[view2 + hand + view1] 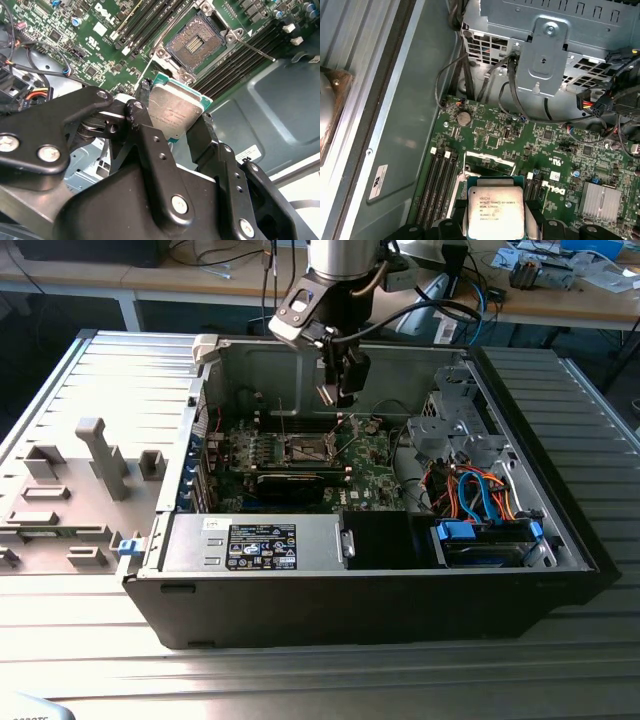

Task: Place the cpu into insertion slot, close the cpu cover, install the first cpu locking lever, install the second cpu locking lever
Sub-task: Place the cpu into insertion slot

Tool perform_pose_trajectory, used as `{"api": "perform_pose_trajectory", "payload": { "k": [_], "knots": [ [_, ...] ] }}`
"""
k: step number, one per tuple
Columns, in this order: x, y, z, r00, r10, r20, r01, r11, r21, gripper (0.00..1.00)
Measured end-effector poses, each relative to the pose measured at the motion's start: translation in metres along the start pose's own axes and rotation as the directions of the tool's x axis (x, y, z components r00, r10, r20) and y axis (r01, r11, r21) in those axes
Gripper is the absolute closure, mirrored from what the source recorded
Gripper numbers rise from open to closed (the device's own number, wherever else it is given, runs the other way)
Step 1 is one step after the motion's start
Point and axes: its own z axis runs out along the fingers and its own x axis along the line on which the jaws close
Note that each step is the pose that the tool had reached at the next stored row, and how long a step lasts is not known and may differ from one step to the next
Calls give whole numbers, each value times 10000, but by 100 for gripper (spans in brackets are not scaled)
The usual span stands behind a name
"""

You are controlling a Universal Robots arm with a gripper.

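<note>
One claw [340,392] hangs in the exterior view with the insertion slot [305,448] open below it, which I judge leaves room to align. In the second wrist view its fingers [142,120] clamp the cpu [175,107] by opposite edges, short of the slot. In the first wrist view the cpu sits level between them, its metal top bare.

Ribbed metal table [300,680]; wooden workbench [150,280]

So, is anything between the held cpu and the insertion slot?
Nothing visible. The gripper holds the cpu above the motherboard, and in the second wrist view the insertion slot lies uncovered, its contact field bare.
</note>
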Motion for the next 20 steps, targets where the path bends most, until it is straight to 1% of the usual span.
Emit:
{"api": "perform_pose_trajectory", "payload": {
  "k": [6, 10, 14, 16, 19, 20],
  "knots": [
    [0, 0, 3, 9992, 395, 35, -395, 9992, -8, 46],
    [0, -1, 5, 9976, 688, 62, -688, 9976, -15, 46],
    [0, -1, 9, 9949, 1002, 89, -1001, 9950, -24, 46],
    [0, -1, 11, 9922, 1245, 111, -1244, 9922, -30, 46],
    [0, -1, 13, 9896, 1436, 127, -1435, 9896, -37, 46],
    [0, -1, 15, 9882, 1528, 135, -1527, 9883, -40, 46]
  ]
}}
